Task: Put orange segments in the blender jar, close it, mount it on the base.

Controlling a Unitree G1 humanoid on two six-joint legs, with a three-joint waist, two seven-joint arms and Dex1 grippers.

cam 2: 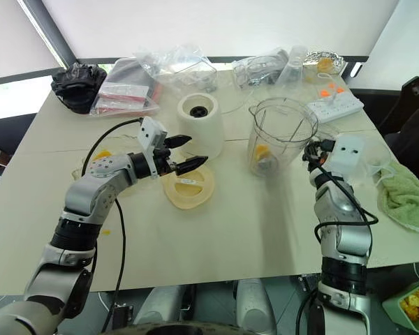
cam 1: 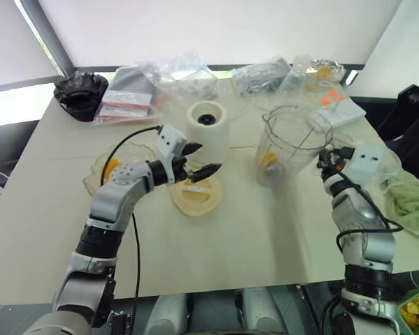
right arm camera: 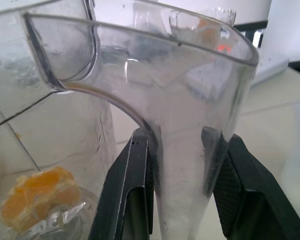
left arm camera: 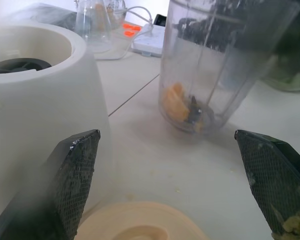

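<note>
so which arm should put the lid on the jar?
Left. Its open gripper hovers right over the lid, while the right gripper is shut on the jar's handle, steadying the jar.

Clear glossy plastic blender jar (cam 1: 290,139) (scuffed); matt white base (cam 1: 208,130)

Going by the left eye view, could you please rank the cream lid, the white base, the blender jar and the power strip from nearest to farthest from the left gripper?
1. The cream lid, directly under the open left gripper.
2. The white base, just behind it.
3. The blender jar, across on the robot's right, its handle clamped by the right gripper.
4. The power strip, at the far right edge.
</note>
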